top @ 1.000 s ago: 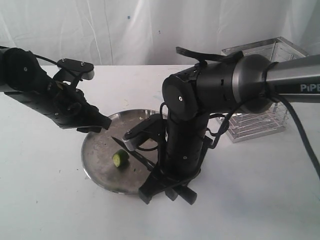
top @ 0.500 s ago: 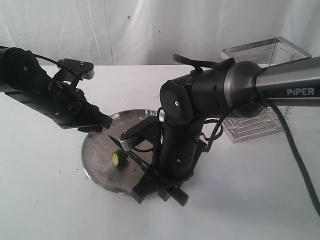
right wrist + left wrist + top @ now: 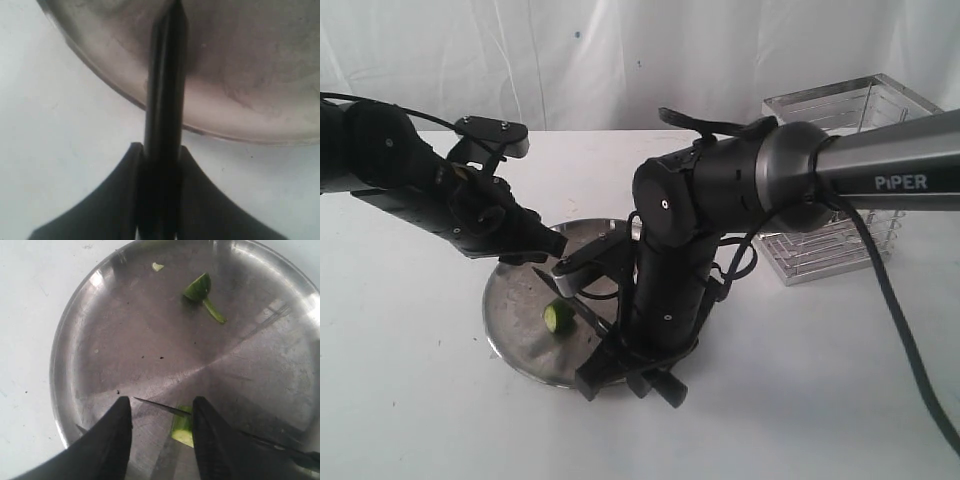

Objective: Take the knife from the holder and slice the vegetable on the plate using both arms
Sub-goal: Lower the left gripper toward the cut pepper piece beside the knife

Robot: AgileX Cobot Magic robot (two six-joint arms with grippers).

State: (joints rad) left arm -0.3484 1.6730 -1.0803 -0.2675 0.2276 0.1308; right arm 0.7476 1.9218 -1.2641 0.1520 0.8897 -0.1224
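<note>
Right tool (image 3: 160, 155) clamps the slim dark-grey-handled knife (image 3: 165, 75), blade crossing the small green cucumber stub (image 3: 557, 318) near the centre of the shiny round steel plate (image 3: 515, 300); left tool (image 3: 162, 402) gapes astride it. Silver wire holder (image 3: 840, 180) sits at the plate's two o'clock.

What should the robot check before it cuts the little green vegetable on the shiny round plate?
1. Slim dark knife clamped in the right gripper: ok.
2. Small dark green vegetable lying on the round shiny steel plate: ok.
3. Blade lined up over the vegetable: ok, it crosses the vegetable in the left wrist view.
4. Left gripper pinning the vegetable: not ok. Its fingers stand open, with the vegetable in the gap beside one finger.
5. Blade touching the vegetable: cannot tell.
</note>
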